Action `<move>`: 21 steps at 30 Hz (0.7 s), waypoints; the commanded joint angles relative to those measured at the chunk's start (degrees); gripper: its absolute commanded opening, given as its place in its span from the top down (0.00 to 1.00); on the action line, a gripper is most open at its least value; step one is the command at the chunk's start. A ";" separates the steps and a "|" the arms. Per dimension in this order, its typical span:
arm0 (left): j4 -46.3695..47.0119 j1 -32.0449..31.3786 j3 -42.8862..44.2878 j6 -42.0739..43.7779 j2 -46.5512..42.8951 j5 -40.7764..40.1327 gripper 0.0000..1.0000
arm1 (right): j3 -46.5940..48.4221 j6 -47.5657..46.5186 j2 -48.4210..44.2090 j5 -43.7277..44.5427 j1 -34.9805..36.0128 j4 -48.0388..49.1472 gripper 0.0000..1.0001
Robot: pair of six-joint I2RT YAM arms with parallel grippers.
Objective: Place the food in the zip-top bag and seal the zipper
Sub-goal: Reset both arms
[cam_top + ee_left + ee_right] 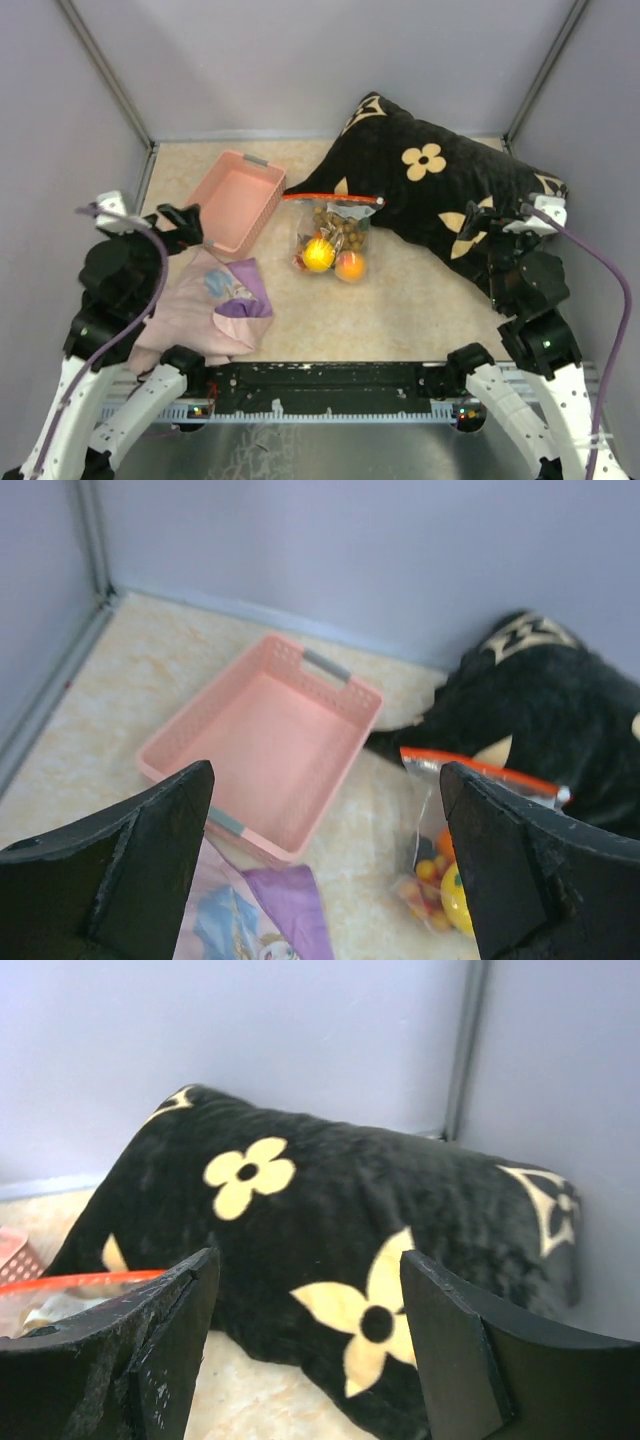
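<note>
A clear zip-top bag [332,232] lies mid-table [420,310], its orange-red zipper [330,198] along the far edge. An olive-brown grape bunch [340,226], a yellow-orange fruit [318,253] and an orange persimmon [350,266] seem to sit inside it, so the loading looks done. The zipper runs straight, probably closed, but I cannot tell. Left of the bag sits a pink basket [235,198]; behind it, to the right, is a black flowered cushion [440,185]. The left fingers [150,850] and right fingers [150,1350] are spread and empty, well apart from the bag.
</note>
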 commanded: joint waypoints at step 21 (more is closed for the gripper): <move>0.37 0.06 2.39 8.42 -18.04 -8.16 0.00 | 1.26 0.32 -6.71 7.04 0.04 -1.37 0.26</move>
